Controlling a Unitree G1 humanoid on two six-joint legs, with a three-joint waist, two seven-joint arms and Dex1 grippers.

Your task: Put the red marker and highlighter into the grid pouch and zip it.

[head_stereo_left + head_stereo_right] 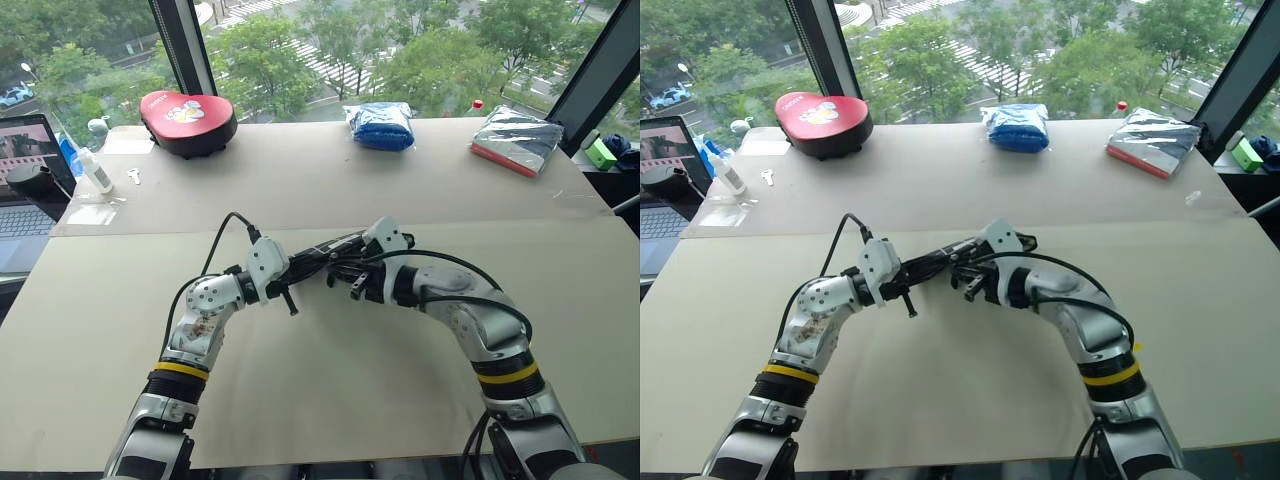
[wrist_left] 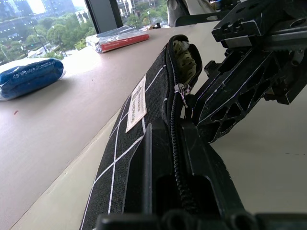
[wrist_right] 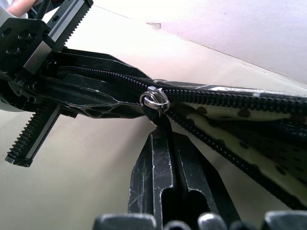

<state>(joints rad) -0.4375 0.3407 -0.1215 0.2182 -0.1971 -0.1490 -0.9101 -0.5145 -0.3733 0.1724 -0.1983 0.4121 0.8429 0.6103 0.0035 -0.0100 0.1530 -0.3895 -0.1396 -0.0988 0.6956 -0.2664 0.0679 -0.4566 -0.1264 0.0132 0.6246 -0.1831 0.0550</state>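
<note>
Label: white label (image 2: 137, 103) on the grid pouch (image 2: 144, 124), writing too small to read.
Pouch: at frame centre above the tabletop (image 1: 330, 370), long axis left to right.
Left gripper (image 1: 290, 277): clamped on the pouch's end.
Right gripper (image 3: 165, 143): closed on the zipper pull strap (image 3: 160, 120).

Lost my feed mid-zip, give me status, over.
Left hand shut on grid pouch end. Right hand shut on zipper pull strap. Pouch partly open past the slider. Nothing in the way.
</note>
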